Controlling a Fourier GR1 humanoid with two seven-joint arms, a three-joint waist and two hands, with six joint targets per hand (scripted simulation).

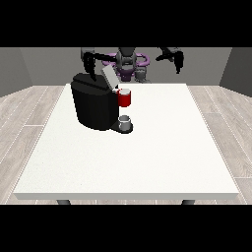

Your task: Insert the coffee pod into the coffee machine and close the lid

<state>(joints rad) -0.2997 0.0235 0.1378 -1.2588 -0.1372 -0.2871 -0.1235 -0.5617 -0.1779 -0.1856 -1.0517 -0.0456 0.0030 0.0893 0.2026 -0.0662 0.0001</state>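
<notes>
A black coffee machine point(92, 106) stands on the left half of the white table point(147, 157). Its grey lid point(109, 77) is tilted up and open. A pod holder juts from its front, over a small grey cup point(125, 120) on the machine's base. The red coffee pod sits in the holder. The hand at the view's left point(90, 63) hangs above the machine's back edge, fingers pointing down. The hand at the view's right point(174, 56) is raised in the air beyond the table's far edge, away from the machine, holding nothing.
The robot's torso point(128, 64) stands behind the table's far edge. Wooden floor surrounds the table on all sides. White tabletop stretches to the right of and in front of the machine.
</notes>
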